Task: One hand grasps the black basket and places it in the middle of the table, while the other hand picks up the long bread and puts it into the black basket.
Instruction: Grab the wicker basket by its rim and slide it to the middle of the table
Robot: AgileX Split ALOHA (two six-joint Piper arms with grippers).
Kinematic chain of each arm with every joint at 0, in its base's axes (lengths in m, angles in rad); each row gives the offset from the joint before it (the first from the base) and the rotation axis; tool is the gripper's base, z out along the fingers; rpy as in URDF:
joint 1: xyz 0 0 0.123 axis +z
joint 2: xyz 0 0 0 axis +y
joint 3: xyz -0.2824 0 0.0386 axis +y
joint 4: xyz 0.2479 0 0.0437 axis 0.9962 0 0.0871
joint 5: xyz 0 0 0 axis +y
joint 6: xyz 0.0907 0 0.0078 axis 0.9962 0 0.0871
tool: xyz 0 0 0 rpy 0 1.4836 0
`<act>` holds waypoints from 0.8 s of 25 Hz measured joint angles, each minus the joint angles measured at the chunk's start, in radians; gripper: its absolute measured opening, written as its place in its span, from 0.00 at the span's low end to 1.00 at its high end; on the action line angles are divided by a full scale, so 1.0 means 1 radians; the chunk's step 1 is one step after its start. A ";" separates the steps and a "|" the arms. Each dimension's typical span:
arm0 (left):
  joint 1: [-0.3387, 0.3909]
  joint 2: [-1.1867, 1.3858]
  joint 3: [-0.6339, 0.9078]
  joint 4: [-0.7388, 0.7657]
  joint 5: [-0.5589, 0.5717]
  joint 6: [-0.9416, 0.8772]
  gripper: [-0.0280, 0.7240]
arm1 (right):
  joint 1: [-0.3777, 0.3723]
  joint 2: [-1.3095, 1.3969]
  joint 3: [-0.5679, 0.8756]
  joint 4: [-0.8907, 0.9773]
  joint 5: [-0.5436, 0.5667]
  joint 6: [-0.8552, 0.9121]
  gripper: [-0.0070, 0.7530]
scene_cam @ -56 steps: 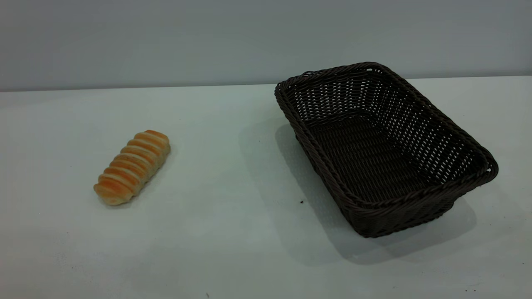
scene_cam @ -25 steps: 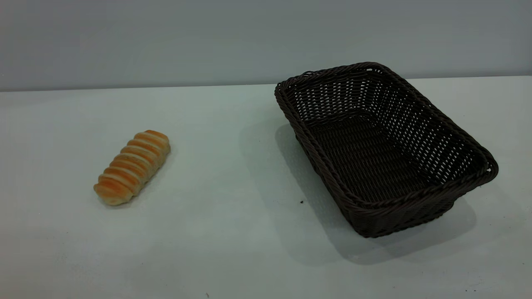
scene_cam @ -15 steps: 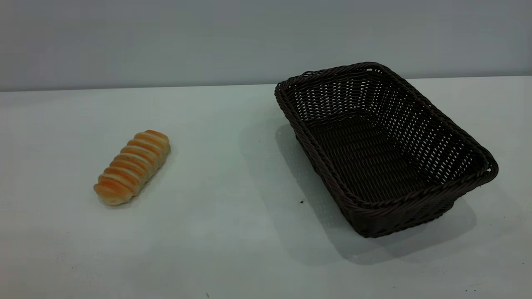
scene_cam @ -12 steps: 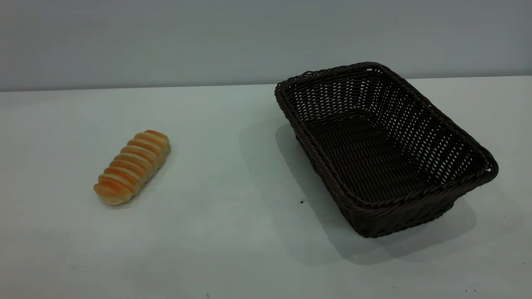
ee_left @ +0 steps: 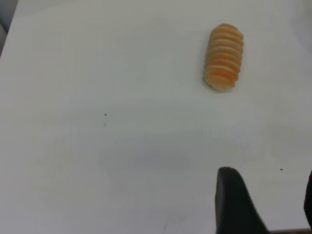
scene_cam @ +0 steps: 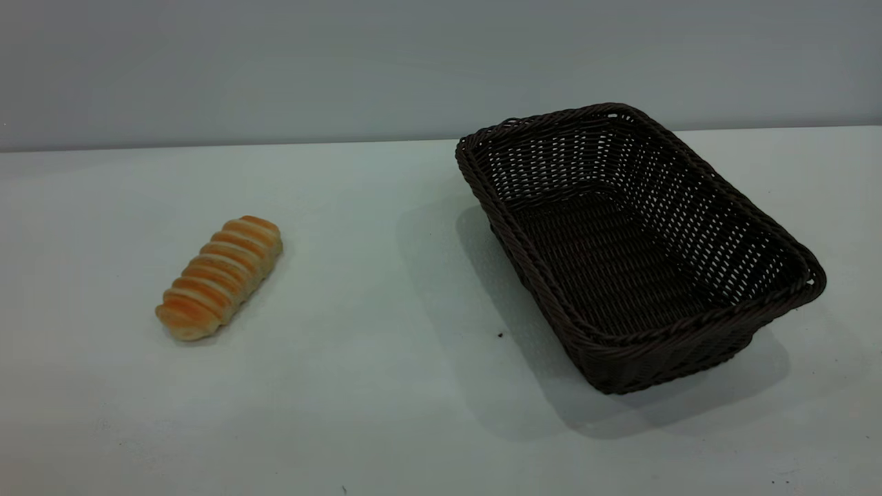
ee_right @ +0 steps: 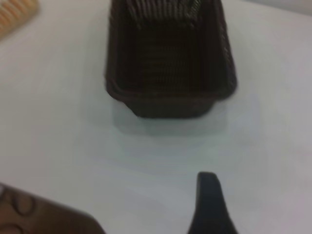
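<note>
The black basket stands empty at the right of the table, set at a slant. The long bread lies on the table at the left, well apart from the basket. Neither gripper shows in the exterior view. In the left wrist view my left gripper is open and empty above bare table, some way short of the bread. In the right wrist view one finger of my right gripper shows, with nothing against it, short of the basket's near end wall. The bread's end shows at that view's corner.
A plain grey wall runs behind the table's far edge. A few tiny dark specks dot the tabletop. A brown shape shows at the lower left corner of the right wrist view.
</note>
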 joint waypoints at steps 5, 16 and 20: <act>0.000 0.184 -0.008 -0.002 -0.066 0.000 0.66 | 0.000 0.093 -0.008 0.122 -0.086 -0.073 0.71; 0.000 0.548 -0.143 -0.023 -0.226 0.014 0.76 | 0.000 0.807 -0.118 0.284 -0.199 -0.278 0.71; 0.000 0.568 -0.143 -0.026 -0.228 0.014 0.76 | 0.006 1.097 -0.181 0.315 -0.216 -0.284 0.71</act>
